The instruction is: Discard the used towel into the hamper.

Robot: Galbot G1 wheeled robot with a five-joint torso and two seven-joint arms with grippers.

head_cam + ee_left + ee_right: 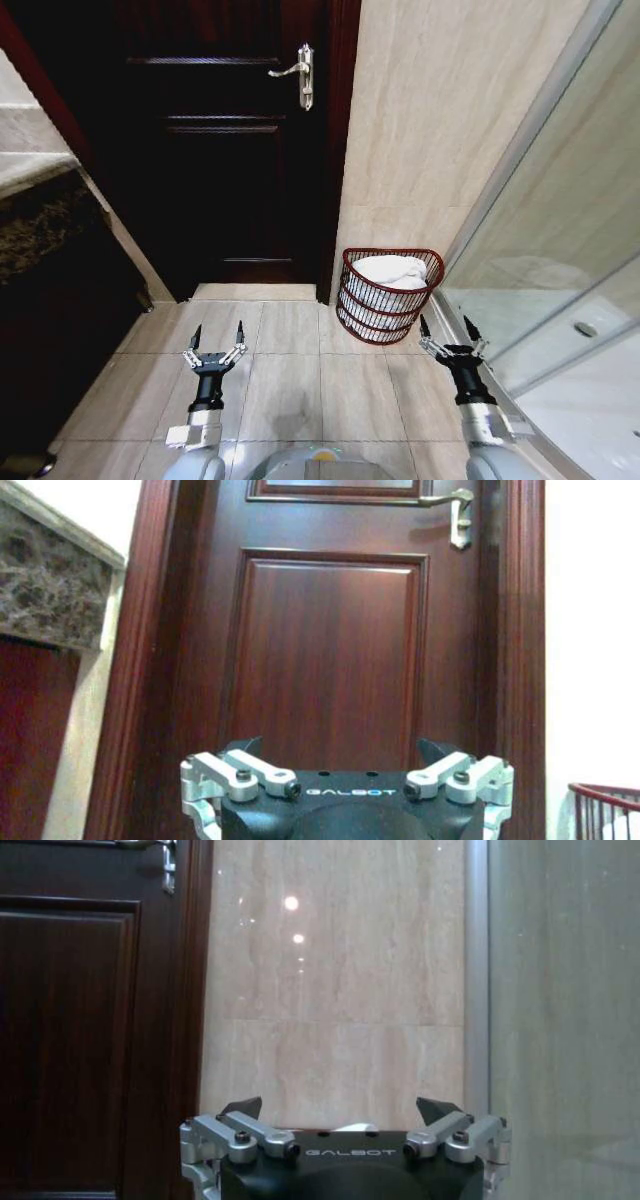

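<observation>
The hamper (388, 296), a round dark red wire basket, stands on the floor against the tiled wall beside the door. A white towel (388, 271) lies bunched inside it. My left gripper (216, 336) hangs open and empty over the floor tiles, well to the left of the hamper. Open and empty too, my right gripper (450, 330) hovers just to the right of the hamper and nearer to me. The left wrist view catches the hamper's rim (604, 791) at its edge, past the open left gripper (340, 748). In the right wrist view the right gripper (340, 1107) faces the tiled wall.
A dark wooden door (230, 150) with a metal handle (300, 72) is shut straight ahead. A stone counter (35, 165) stands at the left. A glass shower screen (560, 260) runs along the right. Beige floor tiles (300, 370) lie between the arms.
</observation>
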